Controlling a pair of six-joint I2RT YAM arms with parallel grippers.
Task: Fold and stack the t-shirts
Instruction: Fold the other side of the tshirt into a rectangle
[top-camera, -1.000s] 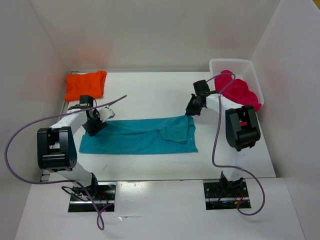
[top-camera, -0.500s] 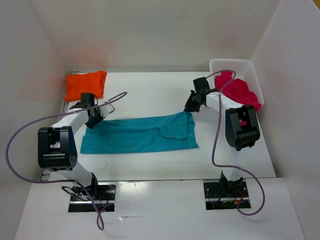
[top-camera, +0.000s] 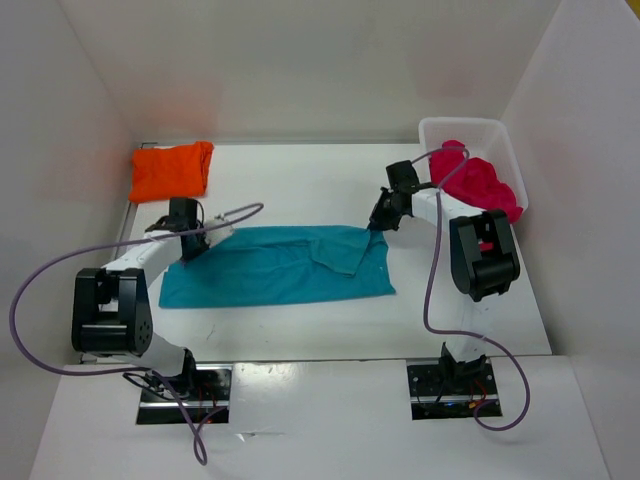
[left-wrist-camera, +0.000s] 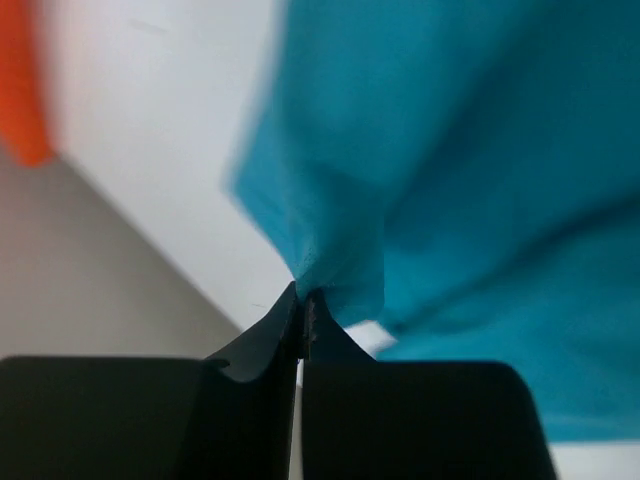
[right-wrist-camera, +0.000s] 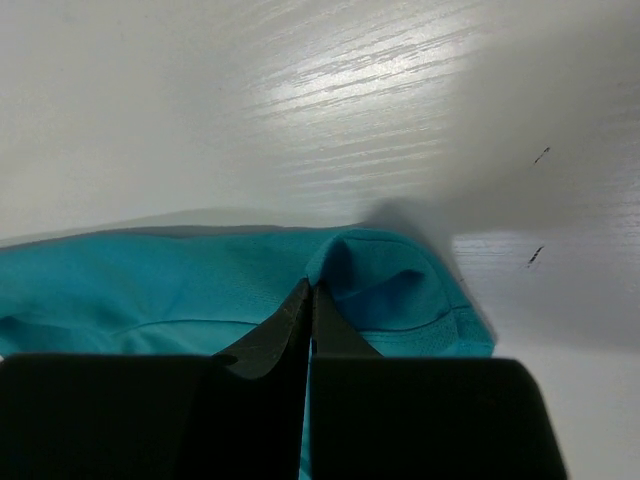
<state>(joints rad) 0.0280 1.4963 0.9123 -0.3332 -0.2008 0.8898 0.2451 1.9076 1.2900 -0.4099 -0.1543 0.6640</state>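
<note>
Left end effector (top-camera: 187, 252) and right end effector (top-camera: 378, 222) both sit low, extended forward, jaws pinched tightly together.

Robotics lab test booth, viewed from above. A white worktop (top-camera: 300, 190) is boxed in by plain white panels (top-camera: 300, 70) at the back and on both sides. Two black-and-white robot arms, the left arm (top-camera: 110, 310) and the right arm (top-camera: 483, 255), are bolted to metal base plates (top-camera: 185, 385) at the near edge. Purple cables (top-camera: 430, 290) loop loosely from each. The only everyday items are laundry: an orange t-shirt (top-camera: 172, 170) folded at the far left corner, a teal t-shirt (top-camera: 280, 265) spread across the middle, and a pink-red t-shirt (top-camera: 478, 183) heaped in a white plastic basket (top-camera: 490, 130) at the far right. Flat, even lighting and bare surfaces – a staged research set-up, not a home.
</note>
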